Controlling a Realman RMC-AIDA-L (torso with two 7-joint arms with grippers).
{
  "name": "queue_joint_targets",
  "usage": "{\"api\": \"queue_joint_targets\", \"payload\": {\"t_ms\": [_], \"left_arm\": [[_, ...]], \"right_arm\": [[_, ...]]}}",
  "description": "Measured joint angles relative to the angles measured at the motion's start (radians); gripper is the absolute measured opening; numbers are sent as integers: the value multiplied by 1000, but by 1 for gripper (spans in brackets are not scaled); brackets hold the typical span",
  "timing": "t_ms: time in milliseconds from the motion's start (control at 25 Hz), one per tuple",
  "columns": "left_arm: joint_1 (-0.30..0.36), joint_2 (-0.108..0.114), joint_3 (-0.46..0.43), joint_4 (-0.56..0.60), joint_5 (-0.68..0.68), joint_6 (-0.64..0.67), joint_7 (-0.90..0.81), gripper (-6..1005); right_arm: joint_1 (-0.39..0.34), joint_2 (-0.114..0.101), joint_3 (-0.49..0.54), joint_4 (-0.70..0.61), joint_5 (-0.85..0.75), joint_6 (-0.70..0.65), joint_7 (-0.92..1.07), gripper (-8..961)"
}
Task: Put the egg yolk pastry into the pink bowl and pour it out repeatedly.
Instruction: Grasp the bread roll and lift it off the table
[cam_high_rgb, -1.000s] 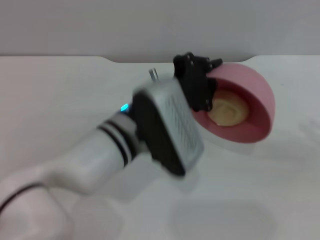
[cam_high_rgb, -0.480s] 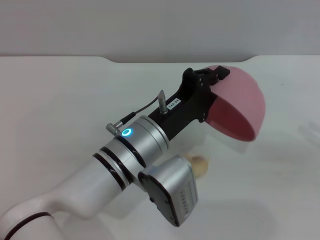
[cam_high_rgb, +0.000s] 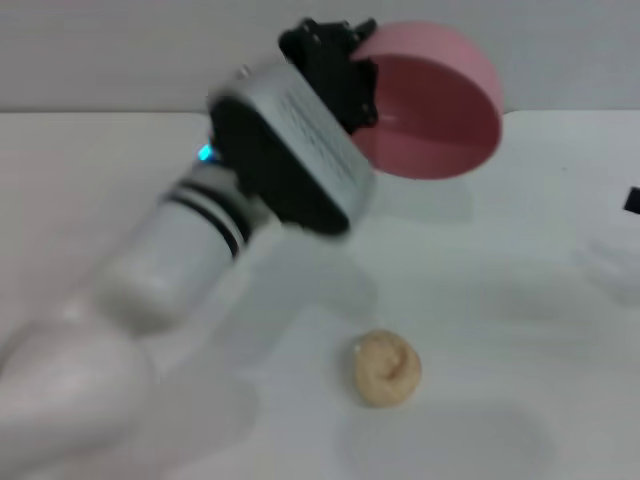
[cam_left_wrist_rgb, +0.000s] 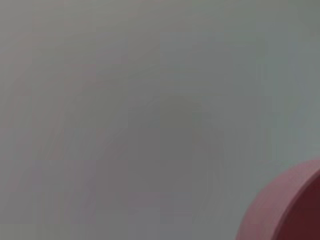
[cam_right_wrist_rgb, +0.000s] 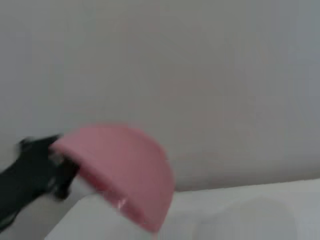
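My left gripper (cam_high_rgb: 347, 62) is shut on the rim of the pink bowl (cam_high_rgb: 432, 102) and holds it high above the back of the table. The bowl is tipped on its side, its empty inside facing the head camera. The egg yolk pastry (cam_high_rgb: 387, 368), a small tan lump, lies on the white table in front, well below the bowl. The right wrist view shows the pink bowl (cam_right_wrist_rgb: 122, 170) from outside, with the left gripper (cam_right_wrist_rgb: 42, 162) on its rim. A piece of the pink bowl (cam_left_wrist_rgb: 287, 210) shows in a corner of the left wrist view.
The white table (cam_high_rgb: 520, 300) spreads out around the pastry, with a grey wall behind it. A small dark piece (cam_high_rgb: 632, 200) at the right edge of the head view looks like the tip of my right gripper.
The bowl was tipped over and the pastry fell out onto the table. The left arm then lifted the empty bowl up and back. A dark piece appeared at the right edge.
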Motion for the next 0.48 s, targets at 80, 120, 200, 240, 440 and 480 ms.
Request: {"api": "queue_joint_targets", "payload": {"t_ms": [80,120,200,240,440,480], "left_arm": [[7,-1,-160,56,-95,257,-20,0],[-2,-1,-239,62,-141,390,-46,0],[-43,4,-415,40,-202,661,-145,0],[-43,4,-415,40,-202,661,-145,0],[-297,27,-1037,-229,36,1495,-504,-1],[-297,27,-1037,-229,36,1495,-504,-1]], "right_arm": [[9,-2,-47,1,0,0,-19,443],[14,-3,-77,0,0,-1,-29,443],[23,-4,-124,-6,-1,-1,-47,443],[29,-4,-146,-9,-4,-1,-56,442],[88,-1,-219,-38,-92,0,-56,442],[104,-1,-225,-33,-103,2,-50,441]]}}
